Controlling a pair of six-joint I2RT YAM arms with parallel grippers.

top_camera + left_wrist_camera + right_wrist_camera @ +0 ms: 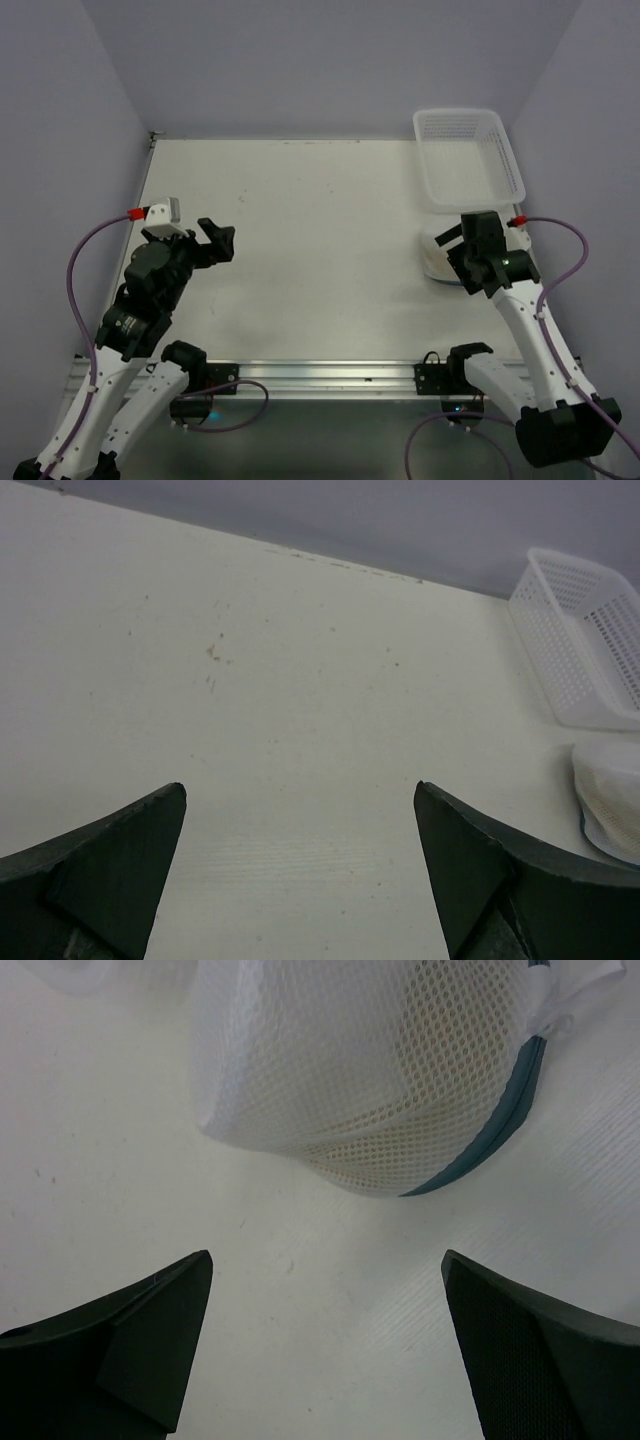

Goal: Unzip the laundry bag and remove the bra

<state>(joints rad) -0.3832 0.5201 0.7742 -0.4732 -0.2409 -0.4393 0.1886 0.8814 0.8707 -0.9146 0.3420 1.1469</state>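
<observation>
l pincer (300, 790) released, r pincer (326, 1257) released near laundry bag (370, 1070), basket (465, 113) behind

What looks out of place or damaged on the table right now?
Nothing stands out. The laundry bag lies whole on the table, near the upright basket; nothing is spilled.
</observation>
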